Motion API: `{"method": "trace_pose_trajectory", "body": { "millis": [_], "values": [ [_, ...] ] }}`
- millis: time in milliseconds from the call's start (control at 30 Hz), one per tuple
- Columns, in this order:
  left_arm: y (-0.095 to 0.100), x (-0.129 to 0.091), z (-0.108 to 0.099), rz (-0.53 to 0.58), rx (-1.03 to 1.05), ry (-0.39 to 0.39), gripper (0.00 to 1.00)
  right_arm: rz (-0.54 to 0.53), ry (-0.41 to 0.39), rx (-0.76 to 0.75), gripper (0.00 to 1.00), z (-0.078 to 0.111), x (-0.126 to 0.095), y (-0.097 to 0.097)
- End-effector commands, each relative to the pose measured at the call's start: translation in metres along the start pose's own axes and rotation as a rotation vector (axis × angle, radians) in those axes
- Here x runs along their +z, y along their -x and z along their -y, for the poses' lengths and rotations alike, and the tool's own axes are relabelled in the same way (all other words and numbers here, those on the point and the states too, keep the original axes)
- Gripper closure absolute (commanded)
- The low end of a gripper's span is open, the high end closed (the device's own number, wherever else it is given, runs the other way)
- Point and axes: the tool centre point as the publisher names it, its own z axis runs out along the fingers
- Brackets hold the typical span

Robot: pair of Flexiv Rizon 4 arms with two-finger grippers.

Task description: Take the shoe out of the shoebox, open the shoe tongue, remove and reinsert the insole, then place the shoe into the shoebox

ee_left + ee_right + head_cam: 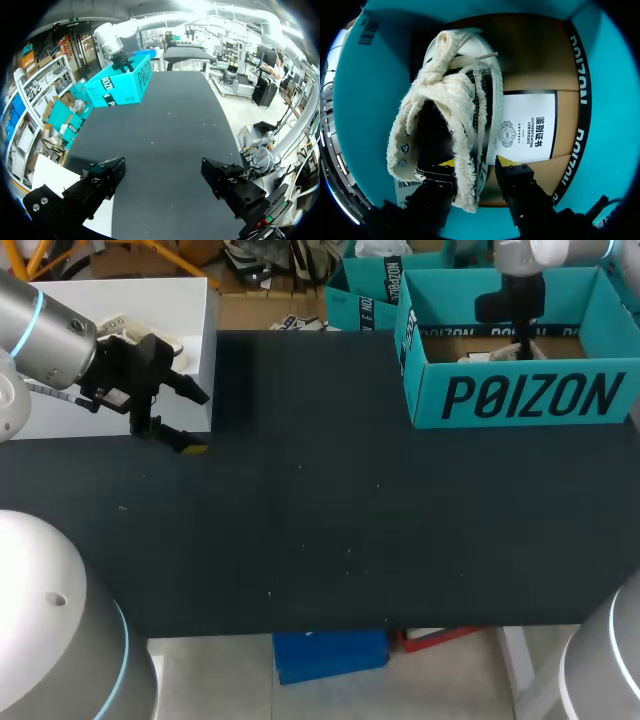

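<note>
Far left of the teal cardboard shoebox (520, 398), the left gripper (202, 423) hangs over the black table (330, 530) edge, released, jaws wide apart with nothing between; only one yellow tip shows from the head view. Inside the shoebox, the right gripper (476, 162) is opening around the side wall of the cream canvas shoe with frayed edges and black stripes (450, 95), one finger inside the opening, one outside. The shoe's heel is cut off behind the fingers, a white paper card (530, 125) lies partly under the shoe, and from the head view the box wall hides the grasp.
</note>
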Motion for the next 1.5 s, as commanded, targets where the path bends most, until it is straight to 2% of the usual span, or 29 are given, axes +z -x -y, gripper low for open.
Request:
{"method": "trace_pose_trajectory", "body": {
  "millis": [33,200,367,633,867,1100,1267,1500],
  "values": [
    [-0.001,0.001,-0.001,0.006,0.002,0.000,0.00,0.005,-0.006,0.012,0.00,0.006,-0.012,0.006],
    [-0.001,0.001,-0.001,0.006,0.002,0.000,0.00,0.033,-0.008,0.050,0.00,0.020,-0.030,0.008],
    [-0.001,0.001,-0.001,0.006,0.002,0.000,0.00,0.072,0.013,0.079,0.00,0.031,-0.059,0.007],
    [-0.001,0.001,-0.001,0.006,0.002,0.000,0.00,0.132,0.117,0.148,0.00,0.047,-0.124,-0.010],
    [-0.001,0.001,-0.001,0.006,0.002,0.000,0.00,0.181,0.263,0.176,0.00,0.045,-0.176,-0.045],
    [-0.001,0.001,-0.001,0.006,0.002,0.000,0.00,0.245,0.406,0.182,0.00,0.025,-0.218,-0.093],
    [-0.001,0.001,-0.001,0.006,0.002,0.000,0.00,0.315,0.478,0.161,0.00,0.012,-0.236,-0.124],
    [-0.001,0.001,-0.001,0.006,0.002,0.000,0.00,0.379,0.613,0.158,0.00,0.003,-0.242,-0.166]
  ]
}}
